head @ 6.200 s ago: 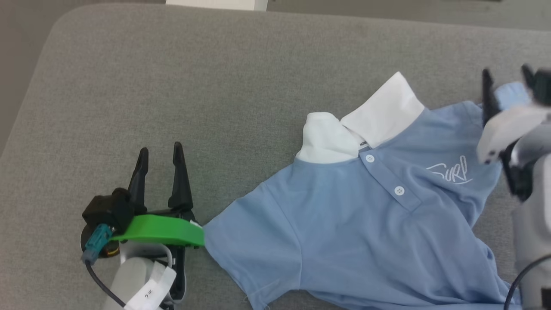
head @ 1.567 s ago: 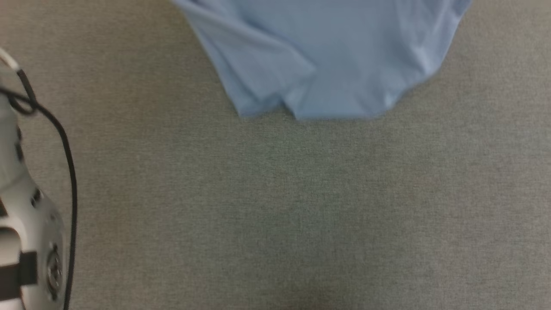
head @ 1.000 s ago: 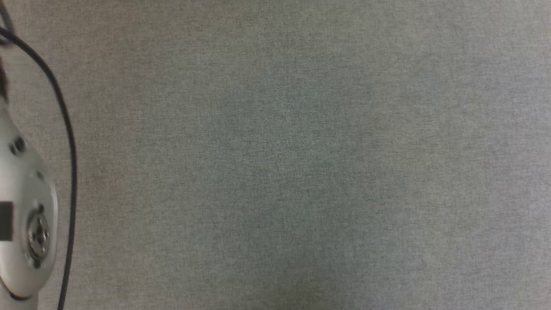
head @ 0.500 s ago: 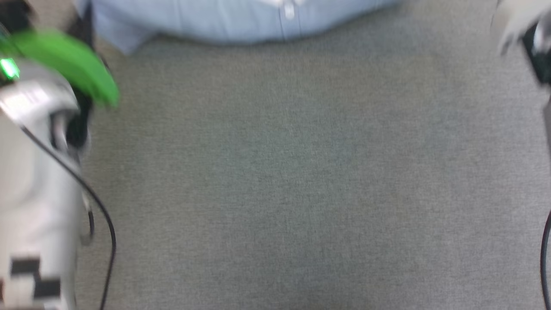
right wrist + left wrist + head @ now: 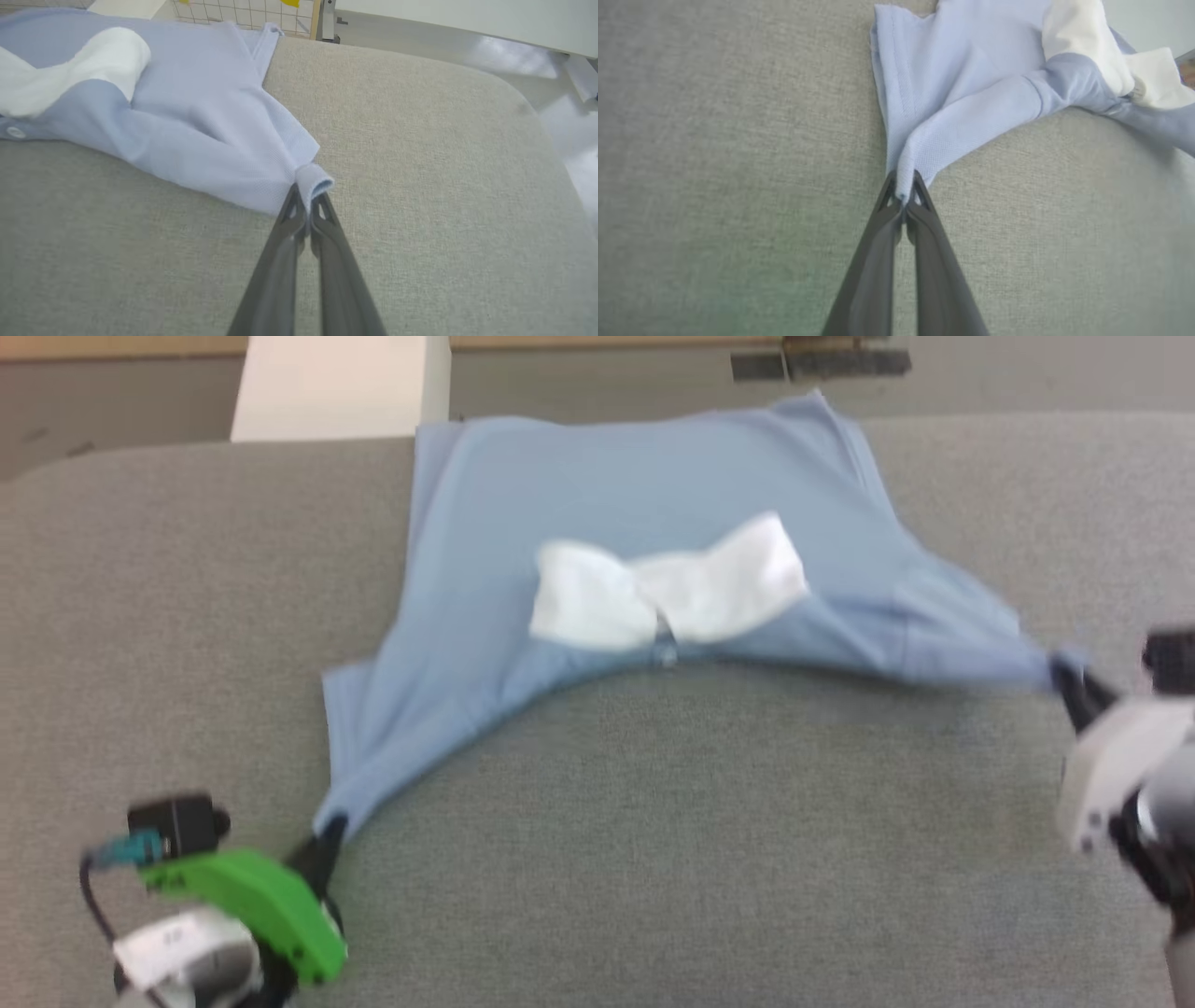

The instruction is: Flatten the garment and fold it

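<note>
Garment (image 5: 653, 476): light blue polo spread across the far half of the grey padded surface (image 5: 653, 859); white collar (image 5: 672, 583) faces 6 o'clock, and the opposite end reaches the surface's edge at 12 o'clock; the near edge sags between two held points.

Versus about six seconds back: then the collar pointed to 12 o'clock and the chest logo showed; now the shirt lies turned end for end. The head camera has moved meanwhile, so framing is not comparable.

Left gripper (image 5: 322, 840), at 7 o'clock of the garment: fingers pressed together on a blue corner (image 5: 904, 196); earlier it stood open and empty beside the sleeve.

Right gripper (image 5: 1074, 686), at 4 o'clock: closed tight on a rolled sleeve edge (image 5: 308, 200); cloth taut toward it.

A placket button (image 5: 16, 132) shows below the collar; a pale block (image 5: 327, 387) stands beyond the surface at 11 o'clock.
</note>
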`<state>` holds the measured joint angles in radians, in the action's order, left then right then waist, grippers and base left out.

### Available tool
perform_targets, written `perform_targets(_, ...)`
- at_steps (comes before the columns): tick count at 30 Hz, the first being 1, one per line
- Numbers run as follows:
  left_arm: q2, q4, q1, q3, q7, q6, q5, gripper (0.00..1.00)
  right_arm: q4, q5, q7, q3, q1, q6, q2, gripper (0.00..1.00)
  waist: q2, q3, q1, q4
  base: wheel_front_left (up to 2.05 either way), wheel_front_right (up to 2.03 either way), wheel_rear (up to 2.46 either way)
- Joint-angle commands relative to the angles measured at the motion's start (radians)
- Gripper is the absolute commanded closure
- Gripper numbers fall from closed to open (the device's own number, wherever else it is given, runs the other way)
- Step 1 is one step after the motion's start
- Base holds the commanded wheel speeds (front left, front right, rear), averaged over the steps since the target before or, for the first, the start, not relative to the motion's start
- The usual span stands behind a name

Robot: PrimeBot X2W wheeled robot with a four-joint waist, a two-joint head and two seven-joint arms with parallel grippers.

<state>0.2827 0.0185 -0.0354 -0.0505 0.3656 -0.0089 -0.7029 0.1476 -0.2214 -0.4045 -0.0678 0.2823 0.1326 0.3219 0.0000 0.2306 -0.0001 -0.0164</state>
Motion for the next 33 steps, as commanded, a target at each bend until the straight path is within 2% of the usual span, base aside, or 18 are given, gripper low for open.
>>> perform_targets(1,0.002,-0.026,0.059,0.008,0.017,0.018,-0.014,1.0,-0.04,0.005,-0.037,-0.027,-0.058,-0.002,-0.012,1.0,0.0,-0.046,0.0001,0.011,0.0,0.0,0.0)
perform_targets(5,0.016,-0.086,0.184,0.016,0.059,0.048,-0.021,1.0,-0.142,0.016,-0.144,-0.108,-0.187,-0.002,-0.055,1.0,0.0,-0.064,0.0001,0.013,0.0,0.0,0.0)
perform_targets(9,0.001,-0.118,0.282,0.023,0.085,0.076,-0.05,1.0,-0.229,0.042,-0.244,-0.181,-0.296,-0.002,-0.12,1.0,0.0,-0.082,0.0001,0.012,0.0,0.0,0.0)
perform_targets(13,-0.003,-0.128,0.356,0.036,0.103,0.095,-0.072,1.0,-0.29,0.061,-0.355,-0.253,-0.4,-0.002,-0.192,1.0,0.0,-0.095,0.0001,0.017,0.0,0.0,0.0)
perform_targets(18,0.0,-0.135,0.416,0.038,0.131,0.117,-0.081,1.0,-0.33,0.067,-0.458,-0.327,-0.499,-0.002,-0.25,1.0,0.0,-0.11,0.0001,0.02,0.0,0.0,0.0)
perform_targets(21,0.009,-0.131,0.439,0.035,0.143,0.128,-0.073,1.0,-0.329,0.07,-0.47,-0.352,-0.531,-0.002,-0.264,1.0,0.0,-0.113,0.0001,0.02,0.0,0.0,0.0)
perform_targets(25,0.006,-0.126,0.447,0.02,0.157,0.133,-0.072,1.0,-0.268,0.056,-0.439,-0.352,-0.544,-0.002,-0.27,1.0,0.0,-0.11,0.0001,0.017,0.0,0.0,0.0)
perform_targets(33,-0.001,-0.103,0.411,0.002,0.139,0.107,-0.073,1.0,-0.108,0.0,-0.345,-0.299,-0.501,-0.002,-0.271,1.0,0.0,-0.101,0.0001,0.016,0.0,0.0,0.0)
